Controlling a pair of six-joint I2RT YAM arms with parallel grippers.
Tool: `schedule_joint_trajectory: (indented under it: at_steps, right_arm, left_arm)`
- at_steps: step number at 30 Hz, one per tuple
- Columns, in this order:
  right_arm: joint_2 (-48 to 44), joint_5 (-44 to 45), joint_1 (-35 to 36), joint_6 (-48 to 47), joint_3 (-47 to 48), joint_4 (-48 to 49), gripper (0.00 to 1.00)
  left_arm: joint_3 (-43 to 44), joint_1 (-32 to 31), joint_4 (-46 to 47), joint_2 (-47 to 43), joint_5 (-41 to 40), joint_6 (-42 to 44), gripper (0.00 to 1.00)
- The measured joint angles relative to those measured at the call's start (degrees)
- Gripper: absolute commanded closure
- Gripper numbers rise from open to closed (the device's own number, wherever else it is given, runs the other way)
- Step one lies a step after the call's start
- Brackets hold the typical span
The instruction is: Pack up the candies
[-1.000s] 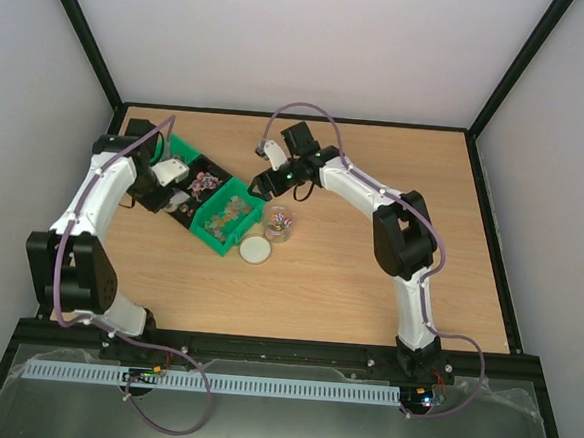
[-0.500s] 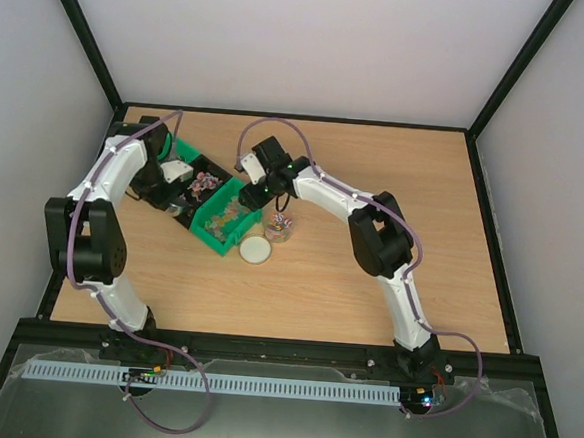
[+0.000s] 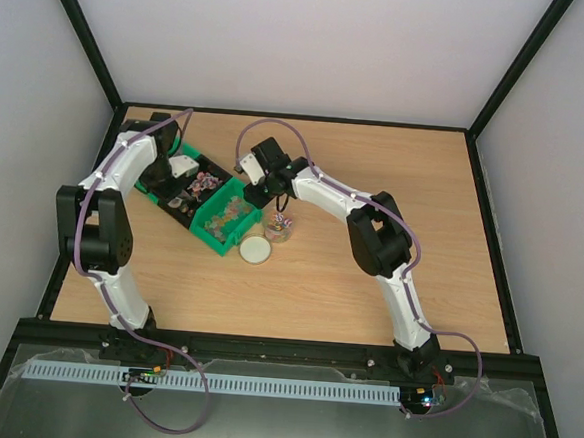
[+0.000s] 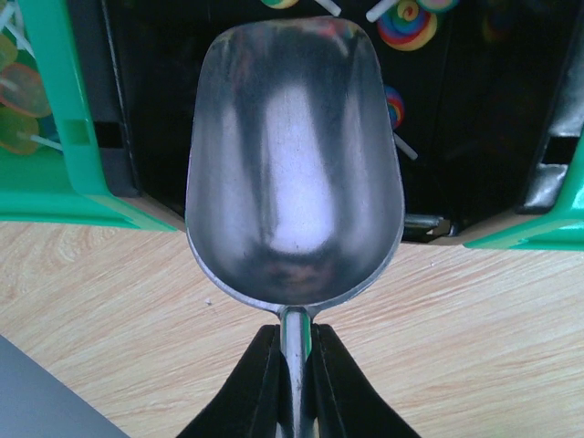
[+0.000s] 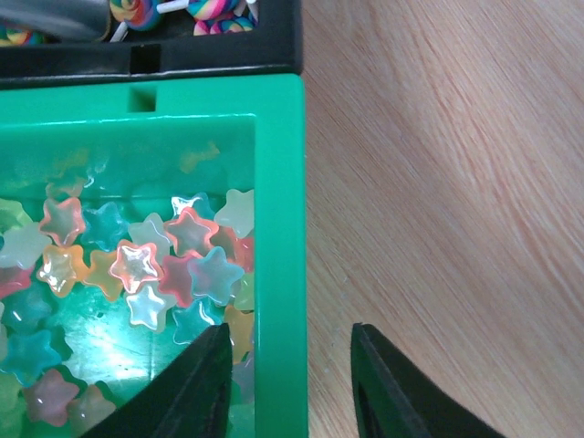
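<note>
From above, your left gripper (image 3: 182,168) is over the black bin (image 3: 188,200) and your right gripper (image 3: 258,186) is at the far end of the green bin (image 3: 209,235), which sits right against the black one. A glass jar (image 3: 278,228) stands on the counter (image 3: 426,168) just beside the green bin. There are candies (image 3: 280,221) inside it, though they're too small here to tell which kind. The round white lid (image 3: 255,250) lies flat close in front of the jar.

On your left wrist view, the jaws are clenched on the thin handle of the metal scoop (image 4: 292,155). Its bowl shows bare metal and reaches over the black bin's near wall. Swirl lollipops (image 4: 408,23) lie further in.

On your right wrist view, the jaws are released and spread wide, straddling the green bin's side wall. One finger is over the star candies (image 5: 137,265) heaped inside and the other is over bare counter.
</note>
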Motion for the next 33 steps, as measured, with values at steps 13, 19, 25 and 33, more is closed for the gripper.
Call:
schedule_joint_trajectory:
  at_steps: [13,19,25,33]
  right_arm:
    - [0.2,-1.0,0.0,-2.4,0.0,1.5,0.85]
    - [0.2,-1.2,-0.2,-2.4,-0.1,2.2,0.96]
    - [0.2,-1.0,-0.6,-2.1,-0.6,3.3,0.99]
    - [0.2,-0.8,-1.4,-1.7,-1.2,4.9,0.99]
  left_arm:
    - [-10.8,-0.2,16.9,-4.0,2.3,0.9,0.98]
    - [-14.5,-0.1,23.8,-4.7,4.8,1.7,0.98]
    - [-17.1,0.1,29.9,-4.7,7.3,2.4,0.98]
    - [-22.3,0.5,39.9,-4.9,11.2,2.9,0.98]
